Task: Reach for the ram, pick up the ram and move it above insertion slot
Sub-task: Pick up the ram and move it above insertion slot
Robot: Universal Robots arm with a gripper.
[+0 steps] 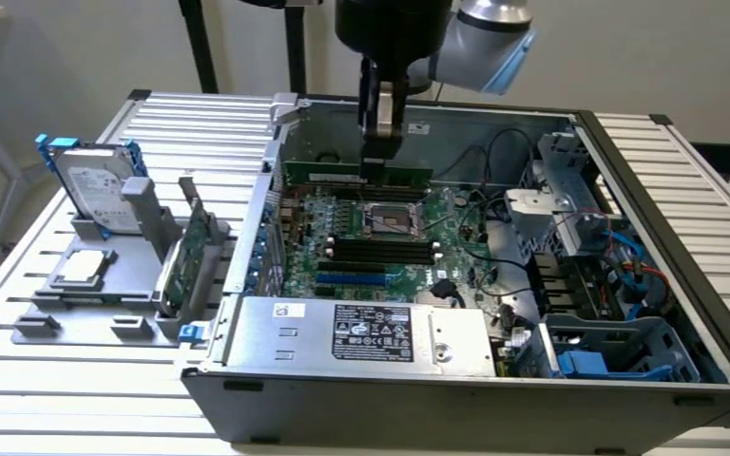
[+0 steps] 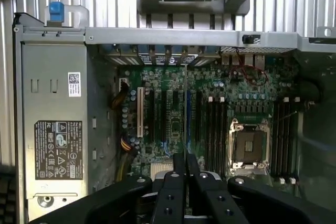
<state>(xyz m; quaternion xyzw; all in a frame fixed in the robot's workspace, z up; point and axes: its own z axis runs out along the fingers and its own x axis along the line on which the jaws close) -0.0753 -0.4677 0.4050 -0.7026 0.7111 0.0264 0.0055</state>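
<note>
The ram (image 1: pixel 327 176) is a thin green stick, held level and on edge inside the open computer case. My gripper (image 1: pixel 376 171) comes straight down from above and is shut on the stick near its middle. The stick hangs above the far part of the motherboard, just beyond the CPU socket (image 1: pixel 391 218). The black memory slots (image 1: pixel 378 249) lie on both the near and far sides of that socket. In the wrist view my gripper (image 2: pixel 185 165) has its black fingers pressed together, the memory slots (image 2: pixel 215 129) run beside the CPU socket (image 2: pixel 248 147), and the stick itself is hard to make out.
The case walls (image 1: pixel 669 247) enclose the board. A power supply (image 1: pixel 358 328) fills the near end, and cables and a drive cage (image 1: pixel 593 237) fill the exterior view's right. Outside on the slatted table stand a silver hard drive with blue rails (image 1: pixel 92 190) and an expansion card (image 1: pixel 187 256) in a grey holder.
</note>
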